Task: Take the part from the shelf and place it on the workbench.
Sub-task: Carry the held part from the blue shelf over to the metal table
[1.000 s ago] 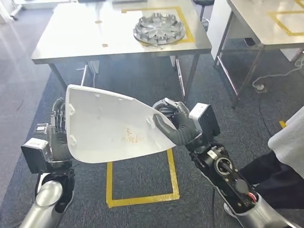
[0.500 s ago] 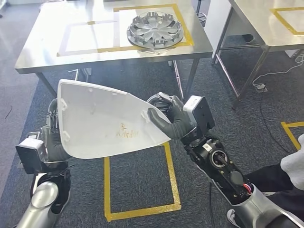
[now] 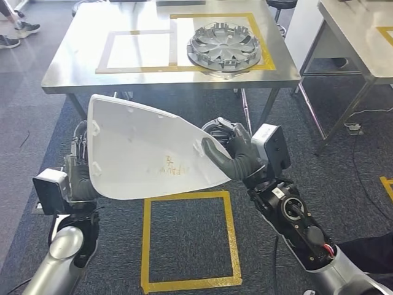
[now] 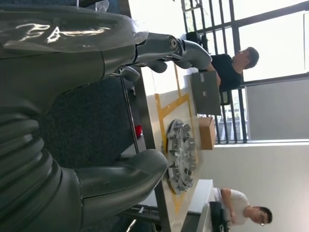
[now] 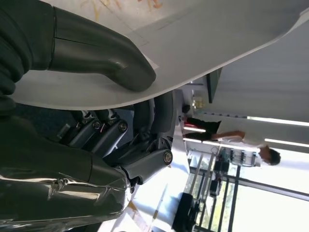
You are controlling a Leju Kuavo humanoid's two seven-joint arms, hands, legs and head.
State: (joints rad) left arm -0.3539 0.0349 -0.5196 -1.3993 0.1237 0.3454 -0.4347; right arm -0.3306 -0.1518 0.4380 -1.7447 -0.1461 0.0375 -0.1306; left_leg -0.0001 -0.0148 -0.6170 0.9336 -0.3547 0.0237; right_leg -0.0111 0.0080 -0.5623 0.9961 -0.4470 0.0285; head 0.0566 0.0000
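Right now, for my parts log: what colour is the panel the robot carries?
White, with faint orange writing; the panel shows best in the head view.

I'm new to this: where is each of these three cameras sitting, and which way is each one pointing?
Head view: high on the robot, looking forward and down at the white part held by the right hand, workbench ahead.
Left wrist view: behind the left hand, facing the workbench and hubcap.
Right wrist view: behind the right hand, under the white part.
Shared: head and left wrist views both show the hubcap.
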